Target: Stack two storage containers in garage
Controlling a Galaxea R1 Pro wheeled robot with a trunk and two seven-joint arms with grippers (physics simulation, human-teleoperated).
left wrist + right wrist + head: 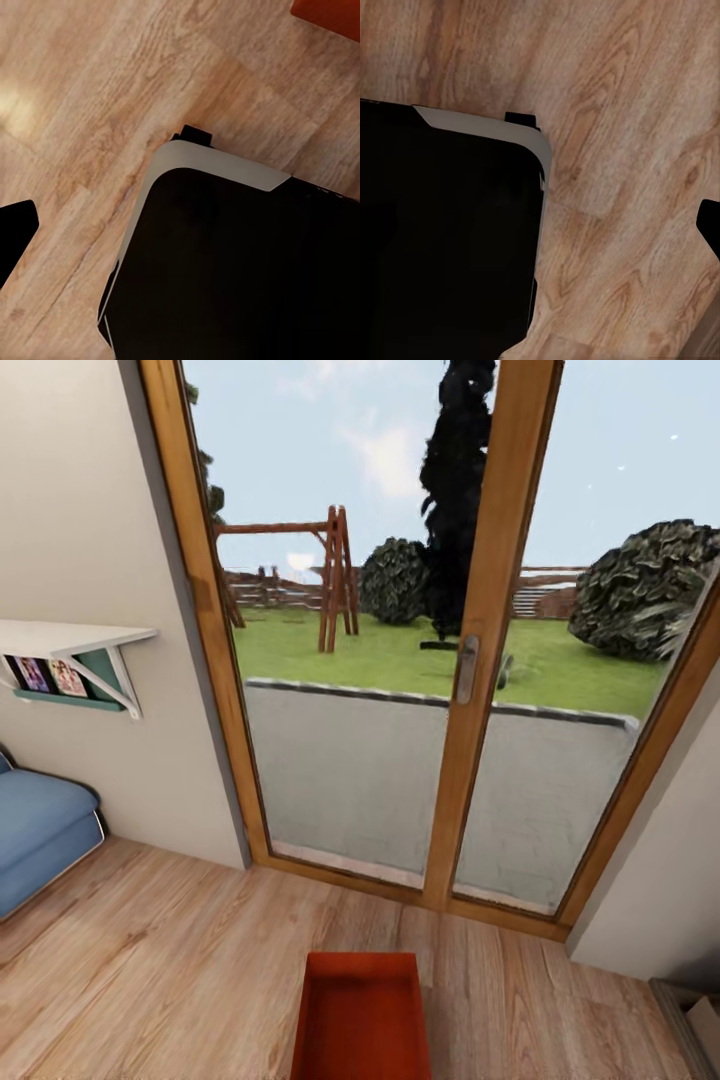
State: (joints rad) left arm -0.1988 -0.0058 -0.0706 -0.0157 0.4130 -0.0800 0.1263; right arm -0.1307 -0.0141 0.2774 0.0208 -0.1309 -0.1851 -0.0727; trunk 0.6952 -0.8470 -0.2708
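As I faced the glass doors [430,660], one storage container [362,1015] lay near, centred, long axis pointing away; gripper states: cannot tell.

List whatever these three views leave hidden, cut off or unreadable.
- Storage container: its near end is cut off by the head view's bottom edge; the left wrist view catches just one corner at the frame edge.
- Wood floor: much is hidden behind the robot's dark base in both wrist views.
- Pictures under the wall shelf: too small to read.
- Blue sofa: cut off by the head view's left edge.
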